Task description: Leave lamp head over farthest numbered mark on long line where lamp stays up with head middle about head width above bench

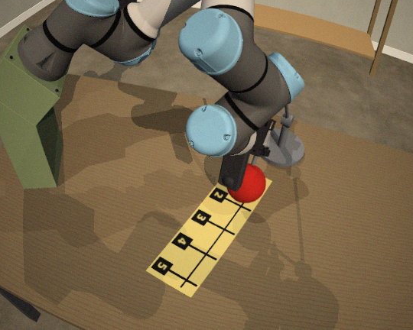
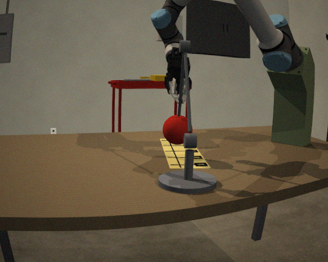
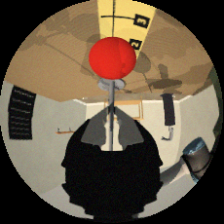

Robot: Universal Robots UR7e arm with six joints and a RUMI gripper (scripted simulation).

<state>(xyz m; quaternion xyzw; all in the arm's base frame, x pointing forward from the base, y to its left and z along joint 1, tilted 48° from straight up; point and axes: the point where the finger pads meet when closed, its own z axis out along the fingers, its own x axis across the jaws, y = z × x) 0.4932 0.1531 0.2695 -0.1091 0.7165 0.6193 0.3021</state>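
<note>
The fingers are pinching the lamp's thin rod (image 3: pixel 112 113), carrying the red head (image 1: pixel 249 183) out along the yellow strip (image 1: pixel 200 244) — hanging near mark 2 (image 1: pixel 218 195), above the bench (image 2: pixel 65 167). Next, probably: testing farther marks, then releasing gently.

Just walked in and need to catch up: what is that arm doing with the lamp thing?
The gripper is shut on the lamp's thin rod, just above the red head. The head hangs clear of the bench, near the start of the yellow strip, beside mark 2, with marks 3 to 5 farther out. The lamp's grey base sits on the bench.
</note>
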